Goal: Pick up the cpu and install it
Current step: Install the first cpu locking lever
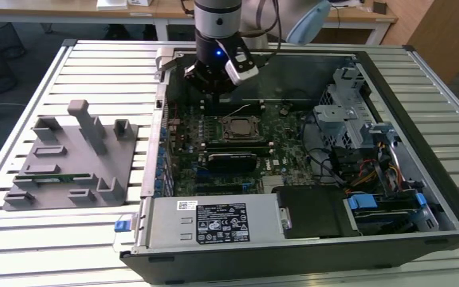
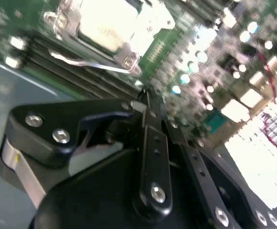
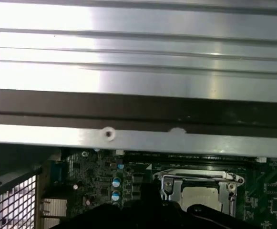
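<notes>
The cpu [image 1: 236, 127] is a small silvery square lying in the motherboard socket inside the open computer case [image 1: 421, 179]. It also shows in the second wrist view as a bright chip [image 2: 110, 23] within the metal socket frame [image 2: 128, 61], and in the first wrist view [image 3: 202, 199]. My gripper [image 1: 213, 98] hangs over the board just behind the socket, toward the case's back wall. In the second wrist view its black fingers [image 2: 153, 143] meet at their tips [image 2: 147, 101] with nothing between them, a short way from the chip.
A grey fixture [image 1: 70, 161] with upright posts lies on the slatted table at the exterior view's left, with a green memory stick [image 1: 70, 177] in it. Inside the case are a drive cage [image 1: 349, 113], cables and a power supply [image 1: 213, 222].
</notes>
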{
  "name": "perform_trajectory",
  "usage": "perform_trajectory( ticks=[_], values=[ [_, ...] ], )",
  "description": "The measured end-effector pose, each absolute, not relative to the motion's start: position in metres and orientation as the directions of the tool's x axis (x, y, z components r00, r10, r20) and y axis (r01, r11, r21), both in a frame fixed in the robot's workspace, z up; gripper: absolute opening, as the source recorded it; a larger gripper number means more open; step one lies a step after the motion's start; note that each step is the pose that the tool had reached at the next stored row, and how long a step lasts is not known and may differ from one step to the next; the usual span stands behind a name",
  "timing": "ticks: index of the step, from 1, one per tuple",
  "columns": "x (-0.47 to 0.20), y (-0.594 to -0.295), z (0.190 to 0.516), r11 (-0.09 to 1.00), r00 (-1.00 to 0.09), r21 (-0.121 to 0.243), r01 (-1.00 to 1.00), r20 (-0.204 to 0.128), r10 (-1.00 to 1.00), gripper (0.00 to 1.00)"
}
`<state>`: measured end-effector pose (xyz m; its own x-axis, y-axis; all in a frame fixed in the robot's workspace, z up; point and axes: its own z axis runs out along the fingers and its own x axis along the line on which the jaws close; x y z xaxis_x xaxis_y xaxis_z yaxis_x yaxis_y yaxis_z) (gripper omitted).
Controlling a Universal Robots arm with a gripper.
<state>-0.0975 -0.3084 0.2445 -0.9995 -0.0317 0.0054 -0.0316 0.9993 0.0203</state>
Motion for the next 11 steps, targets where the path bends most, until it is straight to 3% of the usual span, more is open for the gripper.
perform_trajectory(
  ticks=[7,11],
  values=[
    [-0.0922,-0.3088,0.2441,0.999,-1.000,0.021,-0.031,0.005,-0.031,0.11],
    [-0.0918,-0.3121,0.2413,0.998,-0.999,0.051,-0.031,0.004,-0.031,0.11]
  ],
)
